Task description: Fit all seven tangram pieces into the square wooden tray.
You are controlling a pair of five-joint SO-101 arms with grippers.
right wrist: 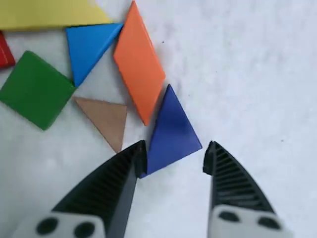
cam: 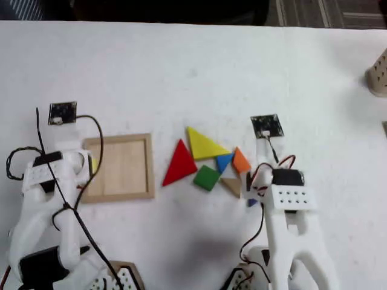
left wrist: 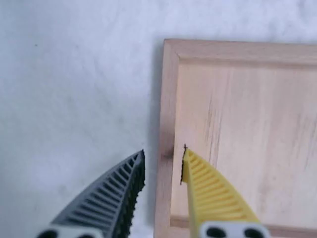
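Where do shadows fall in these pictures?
High view: a soft grey shadow lies on the white table toward the picture's bottom edge. Left wrist view: a dark line runs along the outer rim of the square wooden tray. Right wrist view: a faint shadow edges the green square piece.

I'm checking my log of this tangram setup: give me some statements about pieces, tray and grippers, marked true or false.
1. The red triangle lies inside the square wooden tray. False: it lies on the white table beside it.
2. The left gripper straddles the tray's rim. True.
3. The right gripper is shut on the orange parallelogram. False: it is open at the dark blue triangle.
4. The green square lies outside the tray. True.
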